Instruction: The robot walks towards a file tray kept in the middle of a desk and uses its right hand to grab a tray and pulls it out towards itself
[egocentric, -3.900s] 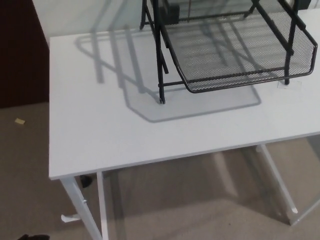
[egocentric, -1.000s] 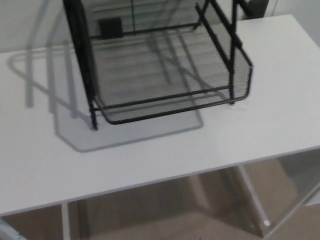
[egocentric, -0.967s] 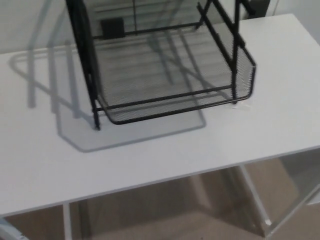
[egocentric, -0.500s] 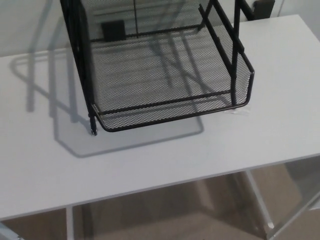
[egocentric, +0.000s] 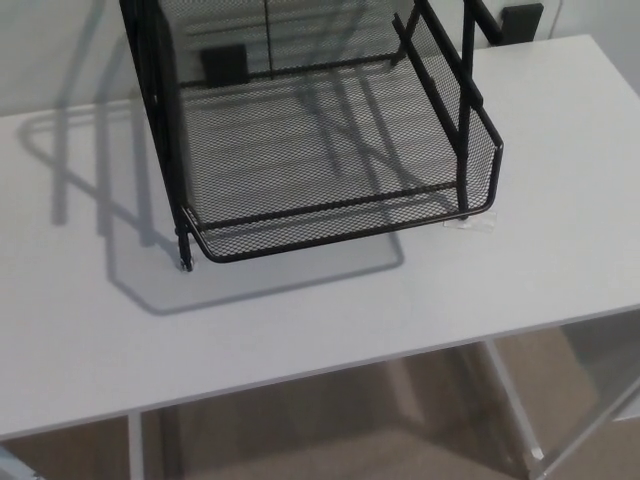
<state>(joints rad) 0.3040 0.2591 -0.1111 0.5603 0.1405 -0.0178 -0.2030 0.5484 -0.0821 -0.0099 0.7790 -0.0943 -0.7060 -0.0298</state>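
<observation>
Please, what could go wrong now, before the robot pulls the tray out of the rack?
No robot hand is in view, so the reach is not yet lined up. The tray front lip is low and thin; thick fingers may miss it or catch in the mesh. The rack stands loose on thin legs on the smooth white desk, so a pull could drag or tip the whole rack.
</observation>
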